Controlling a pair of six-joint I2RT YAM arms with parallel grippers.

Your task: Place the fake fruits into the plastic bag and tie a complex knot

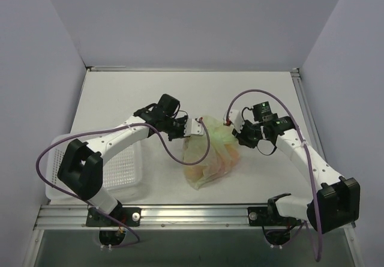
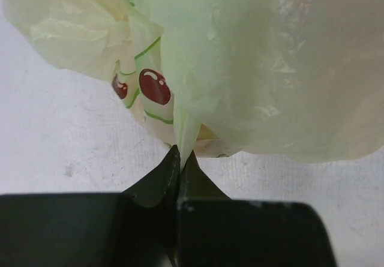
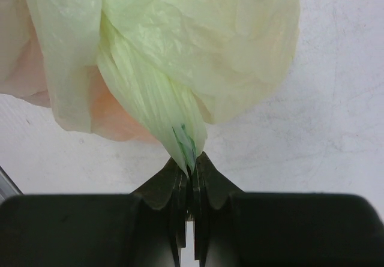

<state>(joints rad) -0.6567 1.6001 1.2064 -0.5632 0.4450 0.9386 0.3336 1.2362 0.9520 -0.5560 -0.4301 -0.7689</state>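
On the table (image 1: pixel 120 93), the plastic bag (image 1: pixel 207 153), fake fruits (image 1: pixel 210 170) inside, is being pinched by two gathered ends, left gripper (image 2: pixel 180 159) and right gripper (image 3: pixel 192 166) each clamped fully on film; equal tension is being advised while crossing them.

At 6 o'clock the black right gripper (image 3: pixel 191 166) pinches a pleated tip of the translucent pale green plastic bag (image 3: pixel 198 45); toward 9 o'clock, perhaps an orange fruit (image 3: pixel 114 116) inside.
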